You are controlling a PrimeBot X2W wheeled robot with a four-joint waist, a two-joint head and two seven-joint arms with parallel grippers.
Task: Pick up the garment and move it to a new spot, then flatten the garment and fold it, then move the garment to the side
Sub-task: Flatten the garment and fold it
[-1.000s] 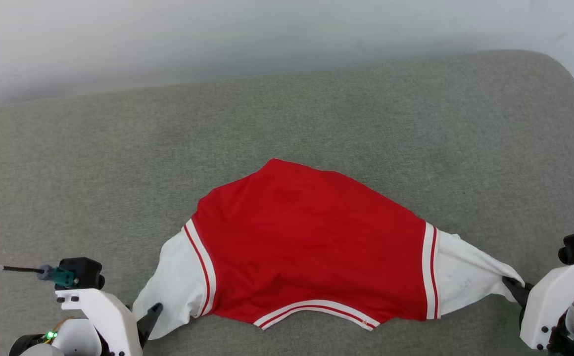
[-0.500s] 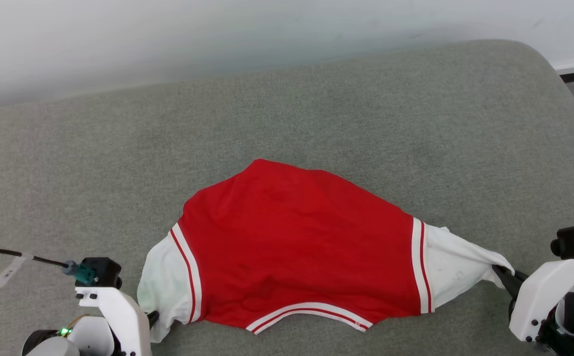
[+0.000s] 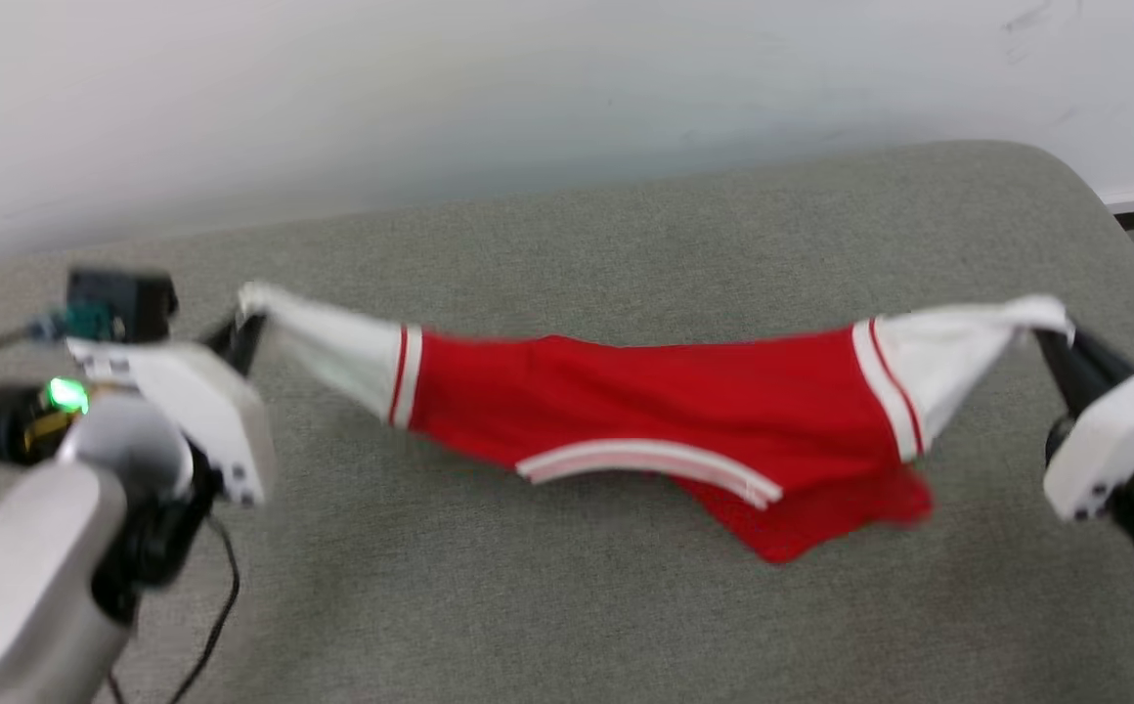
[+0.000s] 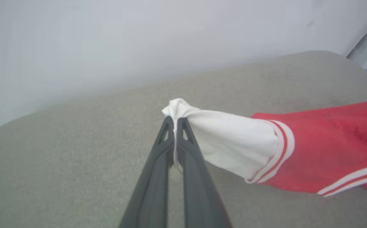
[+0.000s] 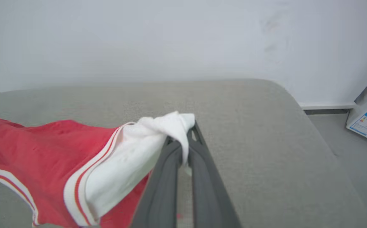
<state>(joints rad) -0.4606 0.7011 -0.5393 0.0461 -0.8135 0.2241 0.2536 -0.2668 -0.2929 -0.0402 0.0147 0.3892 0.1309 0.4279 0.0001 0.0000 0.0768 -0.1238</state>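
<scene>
Carry step: lift both ends level with even tension, or the hem will drag. My left gripper (image 4: 174, 124) is clamped on one white sleeve tip, my right gripper (image 5: 186, 139) on the other. The red basketball-style T-shirt with white short sleeves (image 3: 665, 411) hangs stretched between them. Its hem sags toward the grey fabric cushion (image 3: 567, 626) below.

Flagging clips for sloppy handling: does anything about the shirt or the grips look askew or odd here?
Mildly askew. The garment hangs stretched between the left gripper and right gripper, each shut on a white sleeve tip, but the red body sags lopsided, its lowest corner right of centre near the grey cushion. No damage visible.
</scene>
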